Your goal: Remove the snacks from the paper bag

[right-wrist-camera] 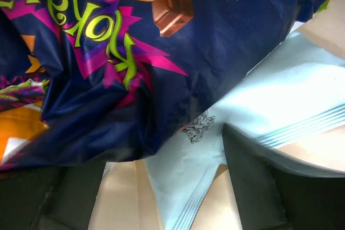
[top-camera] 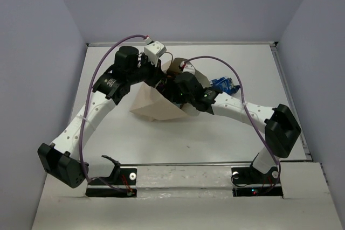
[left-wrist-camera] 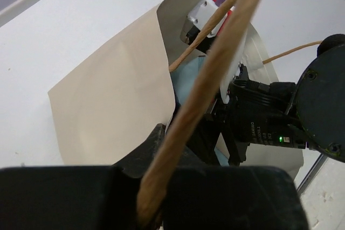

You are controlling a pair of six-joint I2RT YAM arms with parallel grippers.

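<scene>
Paper bag (top-camera: 156, 106) lies on its side mid-desk (top-camera: 215, 138), mouth turned to the far side and pulled up into a tent shape. Left arm reaches over it from the left. In the left wrist view one loop handle (left-wrist-camera: 215, 74) runs straight down between the fingers of the left tool (left-wrist-camera: 153, 179), which is pressed together on it, so the bag hangs by that handle. The bag's tan side (left-wrist-camera: 113, 100) slopes down to the desk below. A second, thinner handle (left-wrist-camera: 291, 50) loops off to the right. Right arm comes in from the right, its wrist inside the bag's mouth. Right tool (right-wrist-camera: 156, 197) is spread wide, one dark finger (right-wrist-camera: 51, 197) low left and the other low right, neither closed on anything. A corner of the light-blue chip bag (right-wrist-camera: 259, 111) lies in the gap between them, on the tan paper. Dark navy packet (right-wrist-camera: 135, 52) (chocolate and nut print, lime lettering) sits on top of the light-blue one and fills the upper part of that view. A patch of the orange chip bag (right-wrist-camera: 16, 133) shows at the left edge, under the navy packet. All three sit inside the bag. Small shiny blue packet (top-camera: 222, 84) is outside — on the desk just right of the bag, beside the right forearm
</scene>
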